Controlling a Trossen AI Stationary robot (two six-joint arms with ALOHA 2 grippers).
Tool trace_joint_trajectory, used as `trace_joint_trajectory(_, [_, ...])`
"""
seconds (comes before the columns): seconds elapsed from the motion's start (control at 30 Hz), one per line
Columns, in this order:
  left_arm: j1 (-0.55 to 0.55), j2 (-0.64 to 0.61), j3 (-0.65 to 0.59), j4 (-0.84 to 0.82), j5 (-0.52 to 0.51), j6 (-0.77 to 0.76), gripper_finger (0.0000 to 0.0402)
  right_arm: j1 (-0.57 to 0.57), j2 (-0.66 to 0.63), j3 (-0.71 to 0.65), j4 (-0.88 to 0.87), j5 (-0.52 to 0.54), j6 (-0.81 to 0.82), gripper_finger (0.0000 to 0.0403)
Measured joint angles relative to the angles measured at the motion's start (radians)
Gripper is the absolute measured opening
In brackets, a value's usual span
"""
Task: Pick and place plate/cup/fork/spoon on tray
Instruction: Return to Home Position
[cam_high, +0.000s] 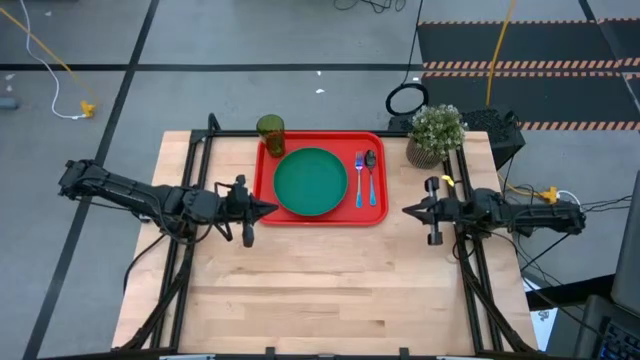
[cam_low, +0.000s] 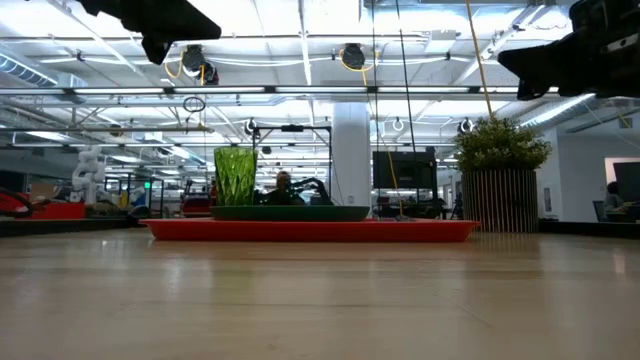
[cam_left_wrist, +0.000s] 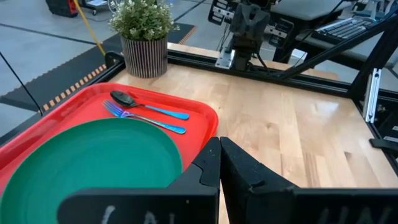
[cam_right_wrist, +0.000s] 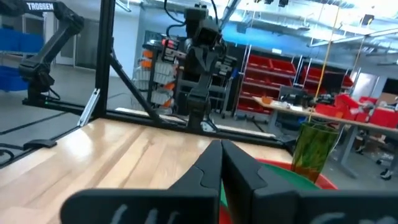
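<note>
Red tray (cam_high: 378, 213), dk-green plate (cam_high: 311, 182) (cup (cam_high: 270, 127) olive).

wooden table (cam_high: 330, 280), red tray (cam_high: 378, 214), potted plant (cam_high: 436, 133)

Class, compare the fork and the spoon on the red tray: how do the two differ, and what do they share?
The fork ends in tines, while the spoon ends in a dark rounded bowl. The fork lies nearer the plate, the spoon nearer the potted plant. Both have light-blue handles, are similar in length, and lie side by side on the tray.
</note>
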Motion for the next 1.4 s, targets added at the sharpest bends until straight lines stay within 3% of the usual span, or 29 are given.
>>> trace_joint_trajectory(0.13, [0.000,0.000,0.000,-0.011,0.000,0.000,0.0002,0.000,-0.086,0.000,-0.084,-0.001,-0.008,0.0000])
trace_joint_trajectory(0.37, [0.000,0.000,0.000,-0.020,0.000,0.001,0.0003,0.000,-0.083,0.000,-0.248,-0.056,0.070,0.0000])
trace_joint_trajectory(0.5, [0.000,0.000,0.000,-0.020,0.000,0.002,0.0002,0.000,-0.074,0.000,-0.249,-0.082,0.079,0.0000])
trace_joint_trajectory(0.7, [0.000,0.000,0.000,-0.022,0.000,0.012,0.0002,0.000,-0.059,0.000,-0.217,0.025,0.088,0.0000])
trace_joint_trajectory(0.8, [0.000,0.000,-0.009,-0.017,0.000,0.012,0.0003,0.000,-0.058,0.000,-0.172,0.026,0.080,0.0000])
trace_joint_trajectory(1.1, [-0.001,0.000,-0.192,0.190,0.060,-0.042,0.0002,0.000,-0.058,0.000,-0.139,0.026,0.081,0.0000])
trace_joint_trajectory(1.4, [0.002,-0.053,-0.448,0.537,0.116,-0.017,0.0002,0.000,-0.058,0.000,-0.135,0.028,0.081,0.0000])
